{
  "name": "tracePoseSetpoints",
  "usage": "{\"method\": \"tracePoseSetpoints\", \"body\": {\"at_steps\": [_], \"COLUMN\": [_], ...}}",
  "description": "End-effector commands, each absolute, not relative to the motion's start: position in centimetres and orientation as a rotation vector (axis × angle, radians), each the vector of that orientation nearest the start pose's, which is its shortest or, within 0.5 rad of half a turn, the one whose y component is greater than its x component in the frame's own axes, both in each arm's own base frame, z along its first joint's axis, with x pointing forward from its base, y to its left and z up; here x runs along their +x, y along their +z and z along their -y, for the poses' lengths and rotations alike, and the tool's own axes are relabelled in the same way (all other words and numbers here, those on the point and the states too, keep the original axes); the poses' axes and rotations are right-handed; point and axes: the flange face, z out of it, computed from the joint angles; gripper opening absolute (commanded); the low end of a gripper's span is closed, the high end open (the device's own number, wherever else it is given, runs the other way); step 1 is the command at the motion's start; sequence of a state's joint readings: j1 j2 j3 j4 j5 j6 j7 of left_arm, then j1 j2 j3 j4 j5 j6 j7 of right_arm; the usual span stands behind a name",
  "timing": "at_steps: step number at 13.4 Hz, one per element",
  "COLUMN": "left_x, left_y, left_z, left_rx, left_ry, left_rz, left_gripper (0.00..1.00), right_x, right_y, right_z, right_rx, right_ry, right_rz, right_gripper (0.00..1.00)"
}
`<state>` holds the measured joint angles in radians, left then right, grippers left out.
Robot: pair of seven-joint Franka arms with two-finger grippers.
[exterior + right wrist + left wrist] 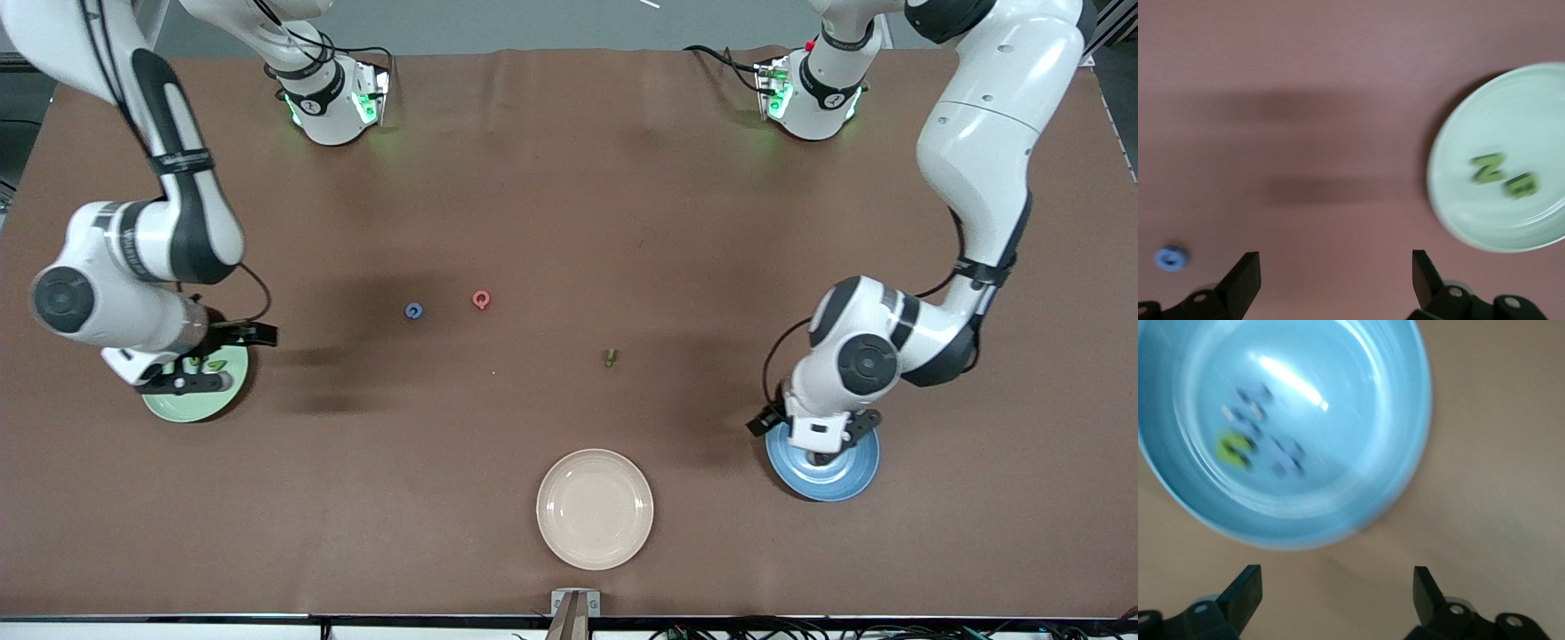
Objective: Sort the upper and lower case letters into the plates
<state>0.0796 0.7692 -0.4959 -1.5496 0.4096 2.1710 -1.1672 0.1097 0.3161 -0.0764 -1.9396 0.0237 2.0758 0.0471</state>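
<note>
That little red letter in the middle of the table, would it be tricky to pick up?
Probably light: the red letter is tiny beside the cream plate. It looks chunky, so likely stiff. Lying flat on the table, it seems unlikely to roll, though it might skid.

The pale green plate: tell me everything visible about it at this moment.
The pale green plate is round, shallow and glossy, like glazed ceramic or plastic, with a low raised rim. It sits flat on the brown table toward the right arm's end. Two chunky green letters lie inside: an N and what looks like a B, side by side. In the front view the right pincer hovers over it, fingers open and holding nothing.
</note>
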Motion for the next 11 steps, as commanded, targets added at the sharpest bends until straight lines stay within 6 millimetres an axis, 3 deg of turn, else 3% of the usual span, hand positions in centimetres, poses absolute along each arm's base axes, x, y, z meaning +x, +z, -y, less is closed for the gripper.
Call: {"method": "tracePoseSetpoints", "body": {"at_steps": [1,3,4,6,8,11], "left_x": [62.7,59.7,58.8,56.2,54.8,54.6], "left_y": [23.4,23.3,23.1,23.1,22.6,21.5], "left_z": [30.4,36.2,37.9,41.9,44.4,45.0], "left_rx": [-2.963,-2.999,-3.019,-3.072,-3.137,-3.154], "left_ry": [0.051,0.036,0.028,0.012,-0.028,-0.096], "left_rz": [0.942,0.814,0.748,0.533,0.355,0.137], "left_gripper": [1.0,0.99,0.95,0.87,0.73,0.6], "right_x": [56.8,55.0,53.9,51.7,50.7,49.1], "right_y": [29.9,27.7,26.4,23.9,22.9,20.9], "right_z": [-8.3,-12.6,-14.5,-16.6,-18.5,-20.9], "right_rx": [-3.113,-3.121,-3.118,-3.103,-3.091,-3.094], "right_ry": [0.3,0.228,0.171,0.058,0.012,0.008], "right_rz": [-0.229,-0.303,-0.355,-0.402,-0.439,-0.459], "right_gripper": [1.0,1.0,1.0,1.0,1.0,1.0]}}
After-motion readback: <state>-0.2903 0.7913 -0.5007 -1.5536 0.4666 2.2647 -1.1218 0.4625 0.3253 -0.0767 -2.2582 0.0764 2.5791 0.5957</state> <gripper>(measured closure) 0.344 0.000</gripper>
